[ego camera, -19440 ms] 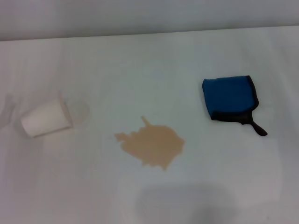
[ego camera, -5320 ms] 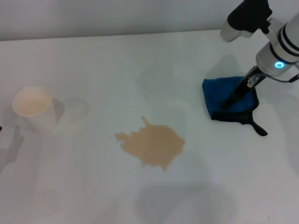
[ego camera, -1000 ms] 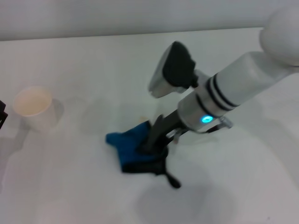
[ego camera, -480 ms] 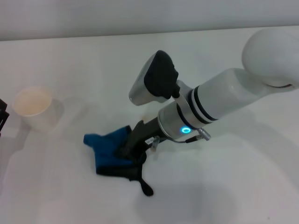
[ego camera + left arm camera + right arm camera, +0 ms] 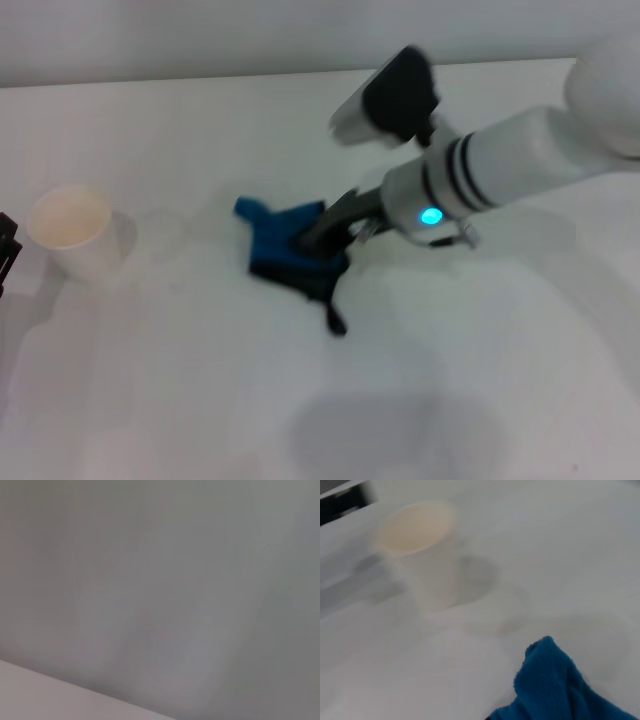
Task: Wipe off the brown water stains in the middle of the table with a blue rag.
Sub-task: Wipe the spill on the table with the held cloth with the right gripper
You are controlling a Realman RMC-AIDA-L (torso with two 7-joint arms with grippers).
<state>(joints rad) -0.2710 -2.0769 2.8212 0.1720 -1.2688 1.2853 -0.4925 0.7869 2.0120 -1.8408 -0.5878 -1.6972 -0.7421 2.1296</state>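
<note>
The table [image 5: 200, 400] fills the head view, white and bare across its lower half. The right arm [image 5: 500, 170] reaches in from the upper right of the frame, slanting down toward the centre. Its gripper [image 5: 318, 232] presses onto the rag [image 5: 285, 240], which lies crumpled just left of centre with a blue corner sticking up to the left and a dark tail trailing down to the right. The jaws look pinched on the cloth. No stain shows on the table around the rag. A cup [image 5: 72, 232] stands upright at the left edge, well apart from the rag. The left gripper [image 5: 5, 250] shows only as a dark sliver at the far left edge; I cannot tell how its jaws stand.
</note>
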